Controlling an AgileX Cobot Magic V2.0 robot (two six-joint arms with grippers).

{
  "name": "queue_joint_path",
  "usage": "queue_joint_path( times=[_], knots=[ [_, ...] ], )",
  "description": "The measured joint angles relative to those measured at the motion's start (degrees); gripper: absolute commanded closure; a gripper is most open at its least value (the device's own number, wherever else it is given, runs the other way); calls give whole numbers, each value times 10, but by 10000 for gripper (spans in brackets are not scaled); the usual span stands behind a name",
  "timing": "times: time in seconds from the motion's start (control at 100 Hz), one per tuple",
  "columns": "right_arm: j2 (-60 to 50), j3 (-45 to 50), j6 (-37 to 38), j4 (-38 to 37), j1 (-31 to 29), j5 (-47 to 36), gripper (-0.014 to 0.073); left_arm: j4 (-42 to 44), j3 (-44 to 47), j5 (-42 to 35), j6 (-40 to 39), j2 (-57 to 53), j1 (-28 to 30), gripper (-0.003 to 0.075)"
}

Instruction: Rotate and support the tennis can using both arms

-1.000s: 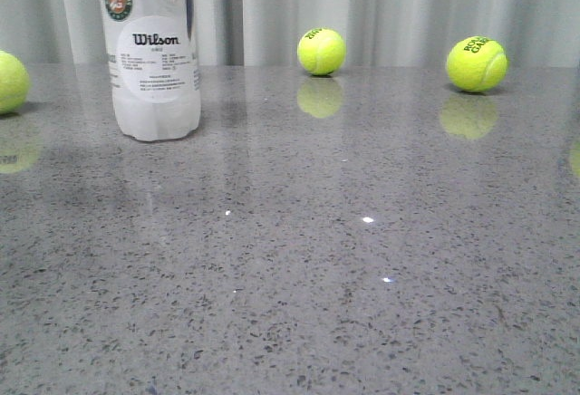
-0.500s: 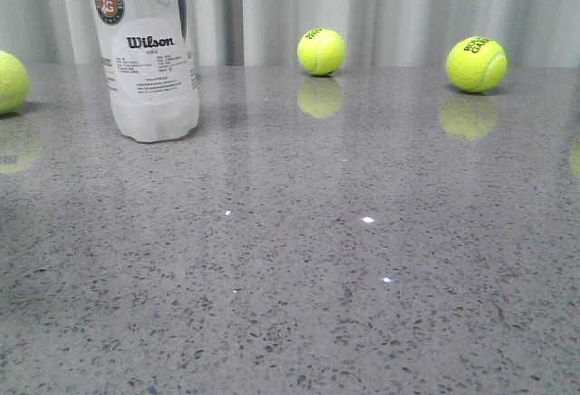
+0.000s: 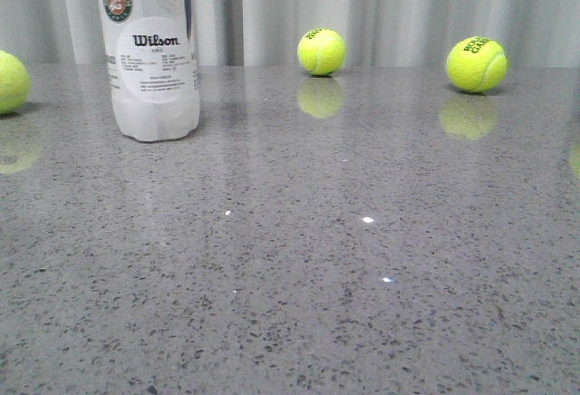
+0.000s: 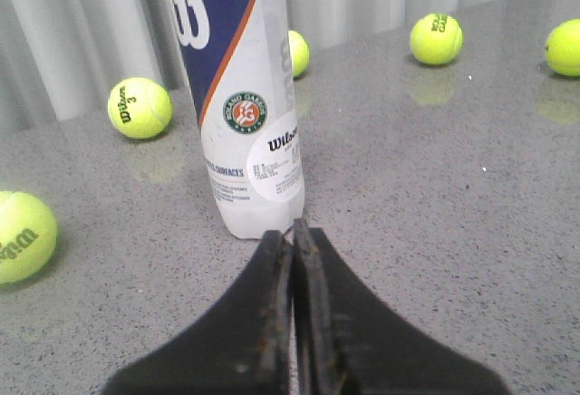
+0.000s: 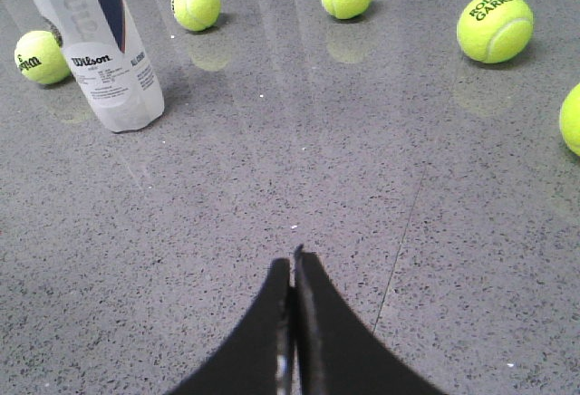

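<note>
The tennis can [image 3: 152,60] stands upright on the grey table at the far left, its white Wilson label and round red-green badge facing the front view. In the left wrist view the tennis can [image 4: 240,114] shows its navy label and orange stripe. My left gripper [image 4: 290,236] is shut and empty, its tips high over the table and well short of the can. In the right wrist view the tennis can [image 5: 95,55] stands far off. My right gripper [image 5: 293,264] is shut and empty over bare table. Neither arm shows in the front view.
Yellow-green tennis balls lie round the table: one at the left edge [image 3: 9,82], one at the back middle [image 3: 321,52], one at the back right [image 3: 477,64]. More balls show in the wrist views [image 4: 139,107] [image 5: 495,26]. A grey curtain hangs behind.
The can tilted slightly to the left half a second ago and now stands upright again in about the same spot. The balls have not moved.
</note>
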Motion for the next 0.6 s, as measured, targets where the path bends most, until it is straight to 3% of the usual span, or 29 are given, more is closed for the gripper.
queue_joint_path(
  times=[0.15,0.6],
  knots=[
    [0,0,0,0,0,0,659,0,55,-44,0,-40,37,741],
    [0,0,0,0,0,0,659,-5,194,-81,0,-183,243,741]
  ],
)
